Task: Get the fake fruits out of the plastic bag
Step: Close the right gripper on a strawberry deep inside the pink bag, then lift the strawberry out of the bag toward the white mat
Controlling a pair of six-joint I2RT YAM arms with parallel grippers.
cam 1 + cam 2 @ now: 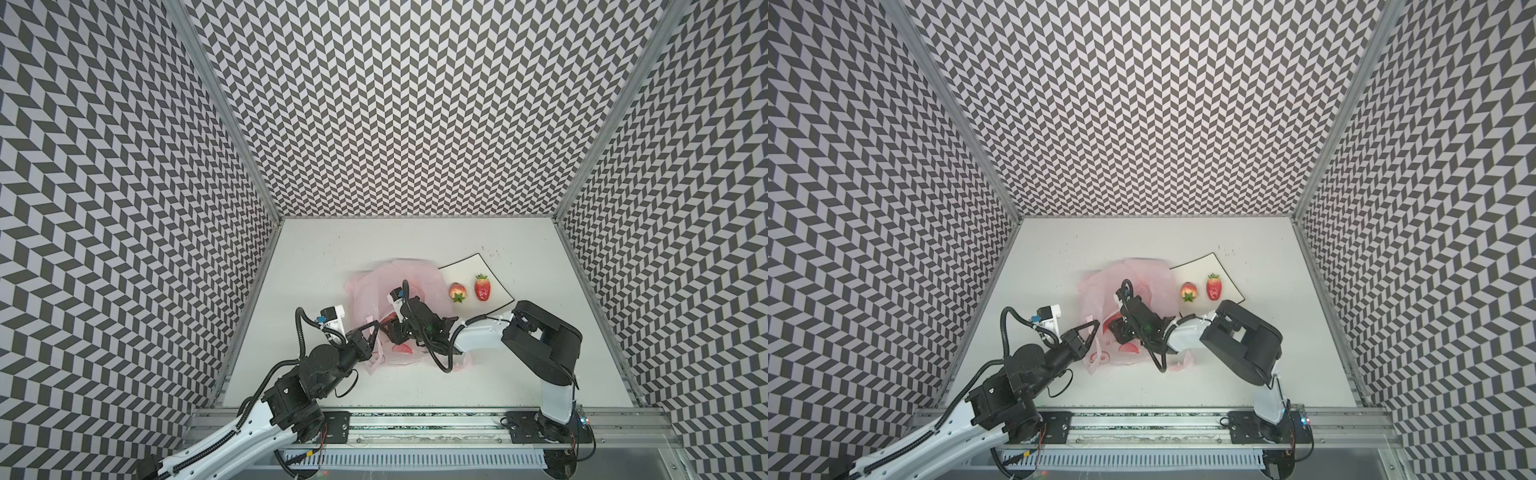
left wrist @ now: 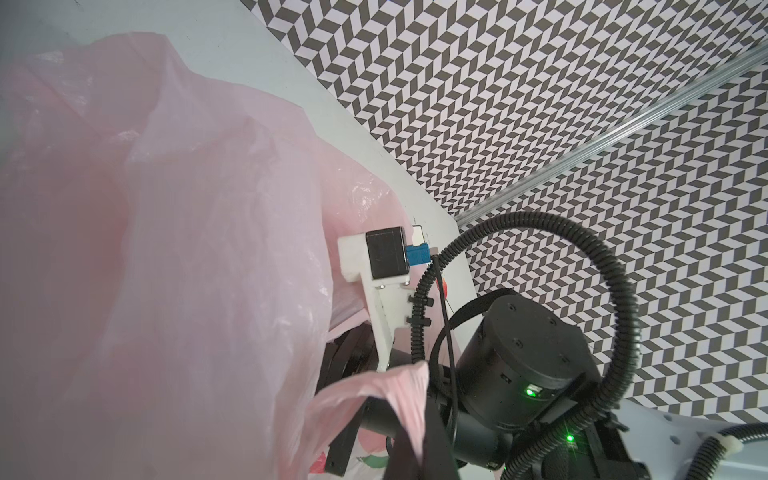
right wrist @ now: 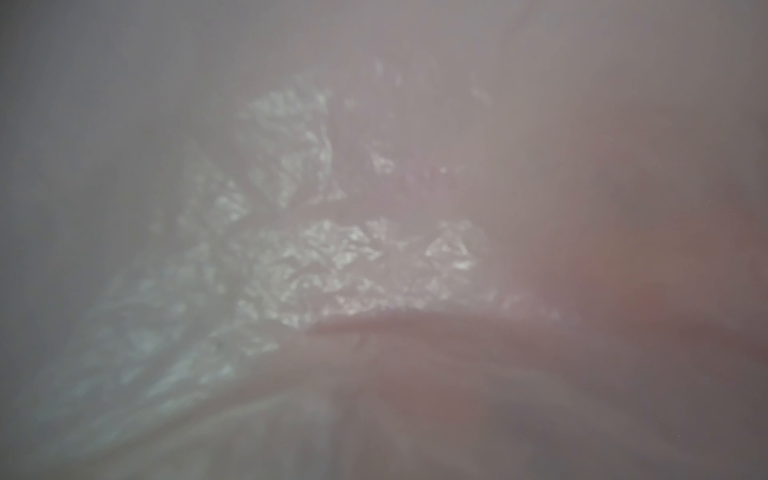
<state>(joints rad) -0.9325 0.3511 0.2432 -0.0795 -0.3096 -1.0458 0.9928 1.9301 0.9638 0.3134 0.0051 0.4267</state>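
The pale-pink plastic bag lies crumpled mid-table, its mouth toward the front. My left gripper is shut on the bag's rim, and pink film drapes over its fingers in the left wrist view. My right gripper reaches into the bag's mouth; its jaws are hidden. Bag film blurs the whole right wrist view. A red shape shows beside those jaws; fruit or print, I cannot tell. Two fake fruits, both strawberries, lie on the plate.
The square white plate with a black rim sits right of the bag, touching it. My right arm's elbow hangs over the plate's near corner. A loose bag handle lies under the right forearm. Patterned walls close three sides.
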